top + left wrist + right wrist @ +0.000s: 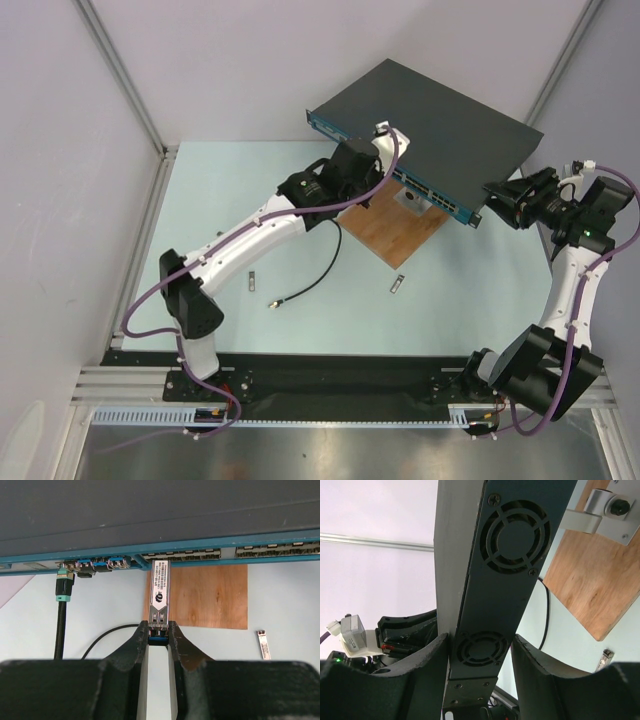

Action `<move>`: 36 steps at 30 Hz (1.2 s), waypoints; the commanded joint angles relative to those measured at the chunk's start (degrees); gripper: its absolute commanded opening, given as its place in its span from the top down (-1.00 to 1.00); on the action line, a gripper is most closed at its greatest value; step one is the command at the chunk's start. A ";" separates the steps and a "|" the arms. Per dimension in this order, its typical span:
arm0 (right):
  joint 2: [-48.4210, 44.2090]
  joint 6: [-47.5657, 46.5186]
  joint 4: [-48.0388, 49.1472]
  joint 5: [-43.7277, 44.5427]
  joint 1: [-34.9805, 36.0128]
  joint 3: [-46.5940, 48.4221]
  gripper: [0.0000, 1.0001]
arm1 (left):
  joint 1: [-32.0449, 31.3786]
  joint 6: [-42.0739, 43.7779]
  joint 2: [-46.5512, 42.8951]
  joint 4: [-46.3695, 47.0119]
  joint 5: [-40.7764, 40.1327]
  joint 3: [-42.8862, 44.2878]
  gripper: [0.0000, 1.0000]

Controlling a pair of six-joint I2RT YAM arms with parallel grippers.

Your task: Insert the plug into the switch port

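The switch (430, 120) is a flat black box with a blue ported front, lying at an angle at the back. In the left wrist view its front (200, 547) runs across the top. My left gripper (158, 630) is shut on the rear end of the plug (160, 592), a small silver labelled module. The plug's nose sits at a port in the row. From above, the left gripper (385, 168) is at the front face. My right gripper (477, 637) straddles the switch's fan-vented end (505, 570), one finger on top and one against the underside; from above the right gripper (492, 205) is at the right corner.
A brown wooden board (395, 235) with a metal bracket (412, 203) lies under the switch's front edge. A black cable (300, 290) trails over the mat, and another with a teal collar (62, 587) is plugged in left of the plug. Two loose modules (397, 285) (253, 279) lie on the mat.
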 commanded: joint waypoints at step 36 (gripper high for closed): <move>0.57 -2.17 0.74 -2.63 3.29 2.89 1.00 | 4.42 -0.28 3.20 1.30 5.02 7.34 0.99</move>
